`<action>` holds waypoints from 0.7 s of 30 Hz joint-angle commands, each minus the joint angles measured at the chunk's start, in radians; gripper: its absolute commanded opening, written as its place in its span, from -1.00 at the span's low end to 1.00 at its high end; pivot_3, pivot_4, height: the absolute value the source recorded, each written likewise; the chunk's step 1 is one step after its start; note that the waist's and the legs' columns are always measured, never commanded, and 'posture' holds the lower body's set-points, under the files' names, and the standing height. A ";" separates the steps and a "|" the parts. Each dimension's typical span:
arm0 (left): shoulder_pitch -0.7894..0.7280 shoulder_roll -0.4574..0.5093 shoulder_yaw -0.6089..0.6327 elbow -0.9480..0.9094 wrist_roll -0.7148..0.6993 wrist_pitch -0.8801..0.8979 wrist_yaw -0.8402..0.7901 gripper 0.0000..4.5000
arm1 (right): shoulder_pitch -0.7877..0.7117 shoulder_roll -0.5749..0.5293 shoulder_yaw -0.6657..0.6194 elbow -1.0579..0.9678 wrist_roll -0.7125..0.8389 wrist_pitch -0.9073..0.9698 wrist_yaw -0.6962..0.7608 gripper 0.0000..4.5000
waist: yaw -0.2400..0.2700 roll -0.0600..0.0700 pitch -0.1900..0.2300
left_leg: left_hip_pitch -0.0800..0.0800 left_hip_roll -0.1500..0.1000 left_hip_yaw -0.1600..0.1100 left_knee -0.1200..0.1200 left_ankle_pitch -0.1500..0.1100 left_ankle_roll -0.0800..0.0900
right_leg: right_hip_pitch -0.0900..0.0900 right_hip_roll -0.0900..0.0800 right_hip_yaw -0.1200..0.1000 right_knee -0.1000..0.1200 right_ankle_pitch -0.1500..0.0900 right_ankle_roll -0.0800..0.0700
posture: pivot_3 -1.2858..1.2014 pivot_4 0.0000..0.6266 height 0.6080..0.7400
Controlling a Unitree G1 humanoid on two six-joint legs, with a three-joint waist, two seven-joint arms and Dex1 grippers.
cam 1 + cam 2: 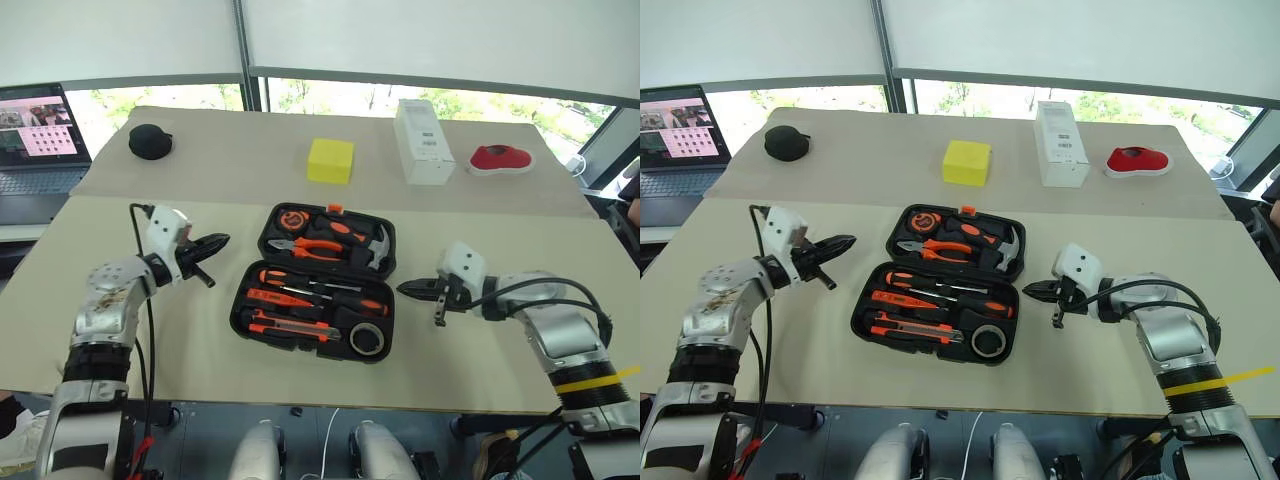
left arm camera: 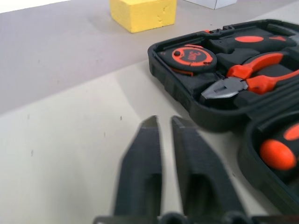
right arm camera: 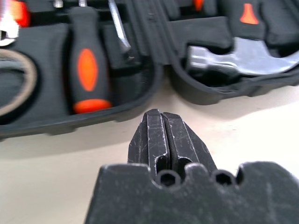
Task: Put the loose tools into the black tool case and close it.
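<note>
At nine o'clock of the case, the left gripper (image 1: 210,243) hovers with its black fingers slightly apart, empty. The black tool case (image 1: 262,240) lies open mid-table, rounded textured plastic shell, its moulded recesses holding screwdrivers (image 1: 310,280), knife (image 1: 292,325) and dark tape roll (image 1: 367,339). At three o'clock, the right gripper (image 1: 412,289) is clenched, empty.

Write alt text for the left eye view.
An open black plastic hinged tool case lies on a beige table, with orange-and-black tools in its recesses. The slightly open left gripper and shut right gripper flank it, neither touching it. A yellow foam block sits behind.
</note>
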 commanded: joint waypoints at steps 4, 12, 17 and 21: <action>-0.016 -0.056 -0.110 0.014 0.058 0.013 -0.061 -0.97 | -0.007 0.035 0.016 -0.013 -0.031 -0.064 -0.029 -1.00 | -0.002 0.000 0.000 | -0.001 0.000 0.000 0.000 0.000 0.000 | 0.000 0.000 0.000 0.000 0.000 0.000 | 0.03 -0.52 1.00; 0.085 -0.083 -0.134 -0.158 0.025 0.098 -0.114 -0.97 | 0.014 0.020 -0.018 -0.049 0.007 -0.056 0.009 -1.00 | 0.000 0.000 0.000 | -0.001 0.000 0.000 0.000 0.000 0.000 | 0.000 0.000 0.000 0.000 0.000 0.001 | 0.03 -0.52 1.00; 0.113 -0.074 -0.076 -0.197 -0.012 0.179 -0.101 -0.97 | 0.046 0.010 -0.038 -0.079 0.024 -0.014 0.016 -1.00 | -0.002 0.000 0.000 | -0.001 0.000 -0.001 0.000 0.000 0.000 | 0.000 0.000 0.000 0.000 0.000 0.001 | 0.03 -0.52 1.00; 0.128 -0.023 -0.014 -0.232 -0.033 0.202 -0.093 -0.49 | 0.057 -0.005 -0.099 -0.111 0.096 0.077 0.015 -0.74 | -0.004 0.000 0.000 | -0.001 0.000 -0.001 0.000 0.000 0.000 | 0.000 0.000 0.000 0.000 0.000 0.001 | 0.03 -0.52 1.00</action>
